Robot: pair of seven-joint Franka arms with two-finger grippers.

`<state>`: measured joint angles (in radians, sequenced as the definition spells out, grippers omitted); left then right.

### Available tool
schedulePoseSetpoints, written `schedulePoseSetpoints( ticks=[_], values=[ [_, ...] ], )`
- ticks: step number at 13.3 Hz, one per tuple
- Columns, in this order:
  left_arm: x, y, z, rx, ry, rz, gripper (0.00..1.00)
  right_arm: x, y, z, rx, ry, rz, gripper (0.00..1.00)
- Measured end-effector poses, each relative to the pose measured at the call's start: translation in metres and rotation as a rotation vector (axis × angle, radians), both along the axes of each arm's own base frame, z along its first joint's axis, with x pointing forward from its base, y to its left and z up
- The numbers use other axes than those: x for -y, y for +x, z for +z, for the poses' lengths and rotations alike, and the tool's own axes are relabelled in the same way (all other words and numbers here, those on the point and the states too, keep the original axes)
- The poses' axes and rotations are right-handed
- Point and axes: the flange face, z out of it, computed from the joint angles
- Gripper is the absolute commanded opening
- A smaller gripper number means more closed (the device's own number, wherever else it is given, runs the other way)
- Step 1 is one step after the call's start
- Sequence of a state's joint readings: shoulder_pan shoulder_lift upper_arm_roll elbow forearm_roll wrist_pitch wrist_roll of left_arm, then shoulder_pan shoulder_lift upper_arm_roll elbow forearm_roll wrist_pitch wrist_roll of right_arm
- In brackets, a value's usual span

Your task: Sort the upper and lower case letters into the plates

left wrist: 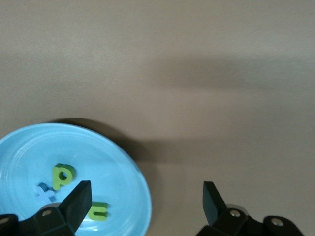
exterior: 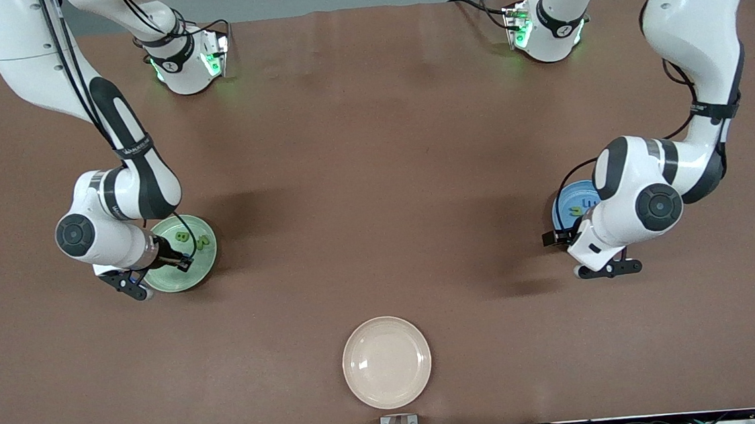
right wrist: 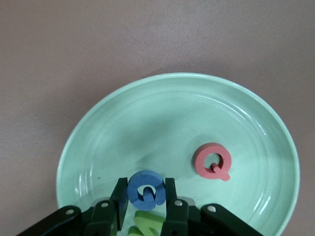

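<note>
Glossy white arms, black joint bands, black cables, green-lit bases, black fingers [left wrist: 78, 202]

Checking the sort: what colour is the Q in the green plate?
Red; the Q shows best in the right wrist view.

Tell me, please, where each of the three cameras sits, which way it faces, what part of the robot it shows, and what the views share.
Front view: high across the table, facing both arms; shows the cream plate nearest it.
Left wrist view: on the left arm, looking down past its open left hand at the blue plate and bare table.
Right wrist view: on the right arm, looking down into the green plate; its right hand is shut on a blue letter, beside a red Q.
Shared: the front view also shows both coloured plates, under the arms.
</note>
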<state>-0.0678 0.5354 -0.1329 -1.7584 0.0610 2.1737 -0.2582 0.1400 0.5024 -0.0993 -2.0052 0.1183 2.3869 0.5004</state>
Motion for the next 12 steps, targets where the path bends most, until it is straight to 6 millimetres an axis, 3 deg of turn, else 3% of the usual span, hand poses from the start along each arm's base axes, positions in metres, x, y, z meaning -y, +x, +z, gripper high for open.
schedulePoseSetpoints(
  ticks=[4, 5, 6, 7, 10, 12],
  values=[
    [0.007, -0.009, 0.038, -0.034, 0.022, -0.001, 0.99, 0.001, -0.002, -0.01, -0.007, -0.003, -0.002, 0.05],
    [0.007, -0.01, 0.048, -0.033, 0.012, 0.013, 0.99, 0.001, -0.002, -0.01, -0.007, -0.004, -0.002, 0.15],
    [0.005, -0.01, 0.057, -0.028, -0.001, 0.031, 0.99, 0.002, -0.002, -0.01, -0.008, -0.004, -0.002, 0.51],
    [0.001, -0.009, 0.065, -0.018, -0.01, 0.043, 0.99, 0.002, -0.002, -0.011, -0.009, -0.004, -0.002, 1.0],
    [-0.015, -0.006, 0.096, 0.03, -0.021, 0.046, 0.99, 0.001, -0.001, -0.009, -0.015, -0.003, 0.0, 1.0],
    [-0.037, -0.011, 0.134, 0.058, -0.031, 0.024, 0.99, -0.001, 0.004, 0.005, -0.075, 0.009, 0.047, 1.0]
  ],
)
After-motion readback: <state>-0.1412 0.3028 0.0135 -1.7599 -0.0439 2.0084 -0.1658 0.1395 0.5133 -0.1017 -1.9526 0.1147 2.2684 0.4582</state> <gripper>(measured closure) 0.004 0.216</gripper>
